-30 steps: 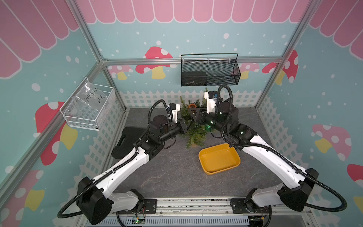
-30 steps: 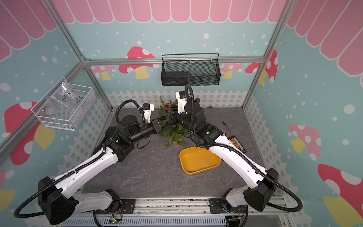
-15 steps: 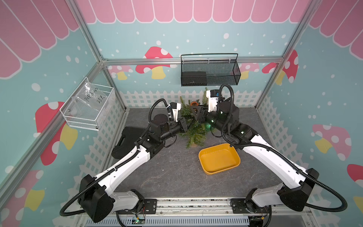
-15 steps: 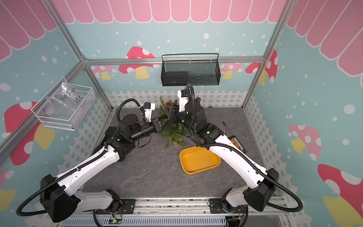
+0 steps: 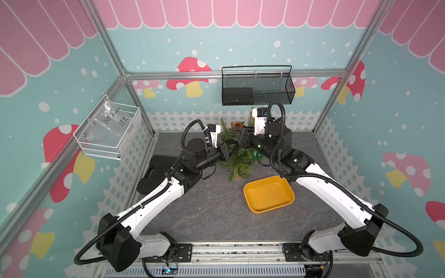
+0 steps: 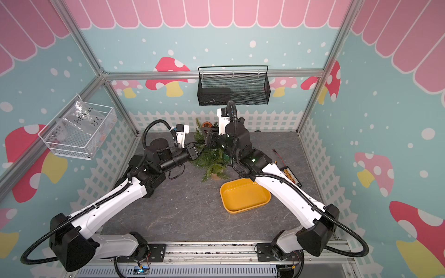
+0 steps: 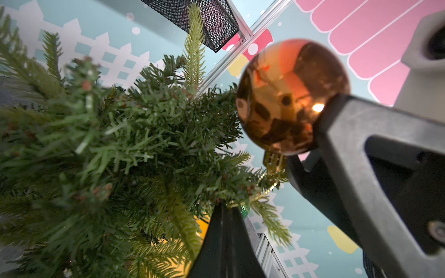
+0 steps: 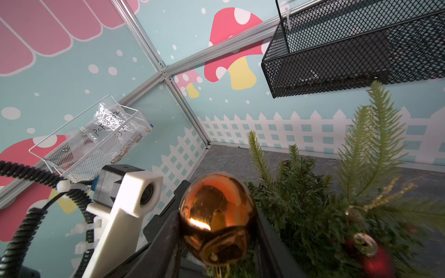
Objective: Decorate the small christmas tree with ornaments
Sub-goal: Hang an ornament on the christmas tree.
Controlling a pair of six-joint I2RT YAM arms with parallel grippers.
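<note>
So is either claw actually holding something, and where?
The right gripper clamps the copper-orange bauble by its round body, near the cap. The left gripper is shut amid the small christmas tree; whether it pinches anything is unclear.

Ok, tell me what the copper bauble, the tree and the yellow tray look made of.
The copper bauble: mirror-glossy, reflecting the walls; likely metallised plastic or glass, unclear which. The small christmas tree: matte green uniform needles, seemingly plastic, artificial. The yellow tray: smooth, rounded corners, soft sheen, probably moulded plastic.
</note>
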